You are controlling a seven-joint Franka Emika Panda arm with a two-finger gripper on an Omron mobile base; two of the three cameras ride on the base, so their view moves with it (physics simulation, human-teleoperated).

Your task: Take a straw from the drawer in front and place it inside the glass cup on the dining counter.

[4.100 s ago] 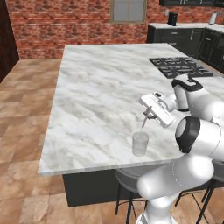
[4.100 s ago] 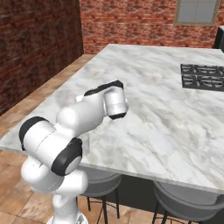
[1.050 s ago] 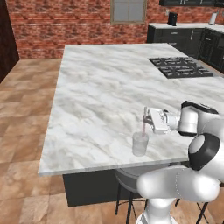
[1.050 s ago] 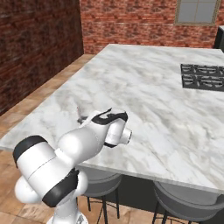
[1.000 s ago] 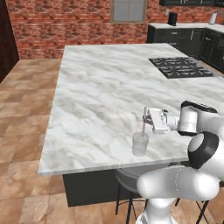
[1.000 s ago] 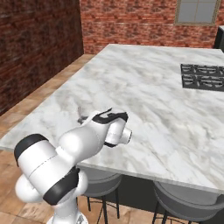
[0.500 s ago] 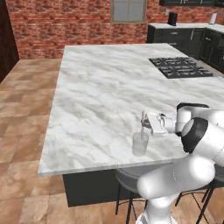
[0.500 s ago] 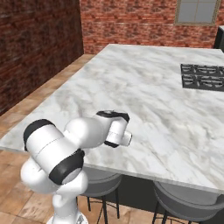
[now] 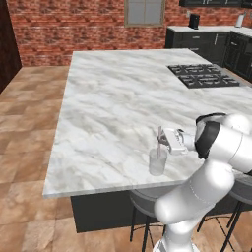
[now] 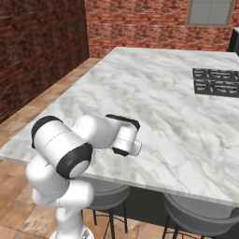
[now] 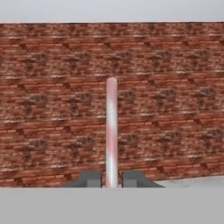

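The gripper (image 9: 161,141) has swung in from the right and dropped low over the near edge of the dining counter (image 9: 123,98); four seconds ago it stood higher and further back, with the straw clear above the cup. Over the last second it has only crept a little lower and to the left. Its jaws are pinched narrow on the straw (image 9: 159,137), which the hand view shows standing straight up between the two finger tips (image 11: 111,135). In the left base view the straw's lower end now reaches the rim of the glass cup (image 9: 157,162), which stands on the marble near the counter's near edge; whether the tip is truly inside the glass or just behind it I cannot tell from here. My judgement: the carry is done and the task is at its last step, a release once the straw is over the mouth. Let go off-centre and the straw may tip onto the marble.

The counter top is pale veined marble on a dark base, with a black gas cooktop (image 9: 203,76) at its far right. Stools (image 10: 200,214) tuck under the near side. Beyond are terracotta floor tiles (image 9: 29,113), a red brick wall (image 9: 74,29) with a window (image 9: 144,11), and dark cabinets (image 9: 197,42) at far right
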